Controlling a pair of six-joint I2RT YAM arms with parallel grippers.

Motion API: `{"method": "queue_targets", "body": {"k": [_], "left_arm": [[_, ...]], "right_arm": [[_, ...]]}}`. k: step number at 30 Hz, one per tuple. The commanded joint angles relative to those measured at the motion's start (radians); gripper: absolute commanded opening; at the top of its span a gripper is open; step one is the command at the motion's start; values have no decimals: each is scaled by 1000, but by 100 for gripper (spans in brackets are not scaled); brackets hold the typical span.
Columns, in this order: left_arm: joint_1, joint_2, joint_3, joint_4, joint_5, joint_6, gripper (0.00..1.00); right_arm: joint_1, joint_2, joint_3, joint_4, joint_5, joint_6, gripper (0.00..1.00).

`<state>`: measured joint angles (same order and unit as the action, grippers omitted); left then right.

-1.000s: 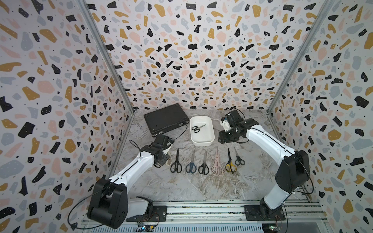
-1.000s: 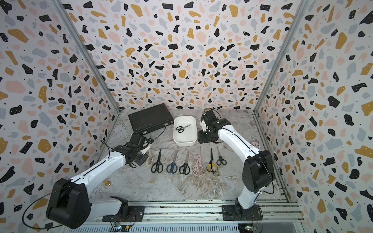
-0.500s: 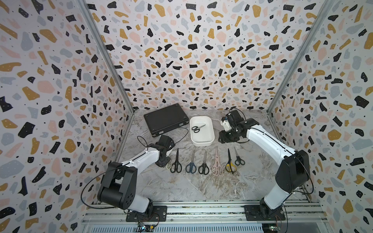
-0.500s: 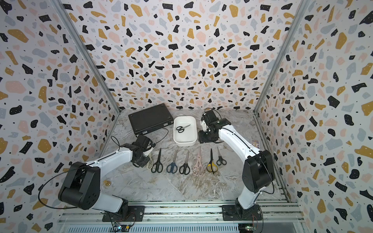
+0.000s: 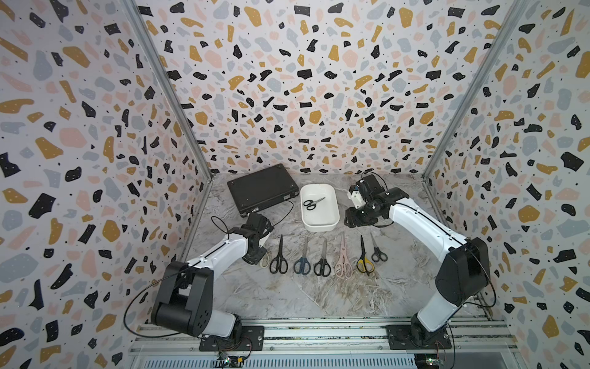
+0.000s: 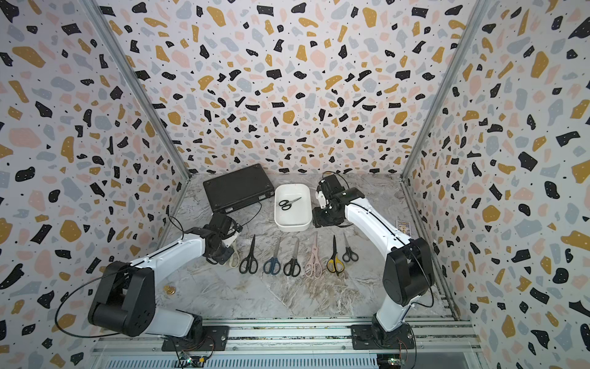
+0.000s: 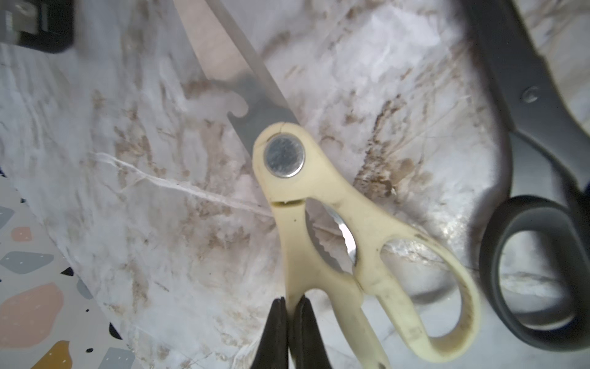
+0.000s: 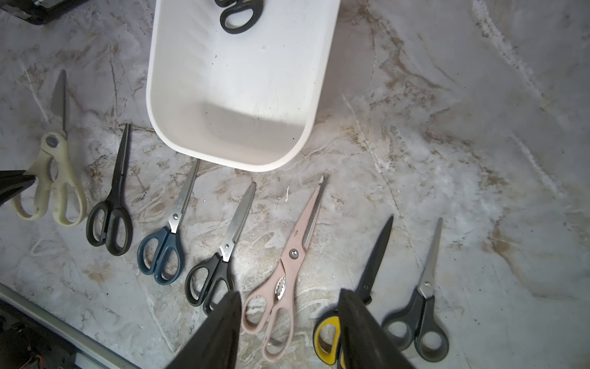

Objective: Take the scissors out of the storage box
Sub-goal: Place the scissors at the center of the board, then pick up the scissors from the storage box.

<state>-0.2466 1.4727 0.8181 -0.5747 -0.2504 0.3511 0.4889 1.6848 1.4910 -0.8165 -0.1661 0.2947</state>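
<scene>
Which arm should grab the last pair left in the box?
Right. The right gripper is open beside the storage box holding the black scissors; the left gripper is shut, down by the cream scissors.

No legible text (marks too blurred).

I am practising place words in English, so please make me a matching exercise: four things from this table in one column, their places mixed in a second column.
1. cream scissors
2. pink scissors
3. small black scissors
4. black case

A. inside the storage box
B. beside the yellow-handled pair
C. beside the box, near the back wall
D. at the left end effector

Pairs: 1-D, 2-B, 3-A, 4-C
</scene>
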Motion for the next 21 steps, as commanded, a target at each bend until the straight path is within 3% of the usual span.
{"method": "queue_targets", "body": {"k": [1, 3, 5, 6, 7, 12, 15, 18, 21], "left_arm": [[1, 41, 39, -12, -24, -15, 0], [1, 59, 47, -15, -50, -21, 2], [1, 65, 55, -18, -82, -27, 24], [1, 62, 61, -20, -88, -29, 88], [2, 55, 71, -31, -92, -26, 99], [-26, -36, 195, -130, -139, -41, 100], [-94, -106, 302, -135, -10, -88, 100], [-178, -116, 357, 21, 178, -177, 100], [-235, -51, 414, 154, 232, -223, 100]], "right_arm": [[5, -36, 8, -23, -1, 4, 55], [5, -37, 6, -25, -3, 3, 55], [5, -37, 7, -26, -1, 3, 55], [5, -37, 8, -25, 0, 3, 55], [5, -37, 7, -25, 0, 3, 55], [5, -37, 23, -33, 19, -4, 55], [2, -27, 49, -45, 52, -17, 55], [-12, -17, 73, -47, 75, -17, 55], [-42, -30, 96, -57, 90, -19, 55]]}}
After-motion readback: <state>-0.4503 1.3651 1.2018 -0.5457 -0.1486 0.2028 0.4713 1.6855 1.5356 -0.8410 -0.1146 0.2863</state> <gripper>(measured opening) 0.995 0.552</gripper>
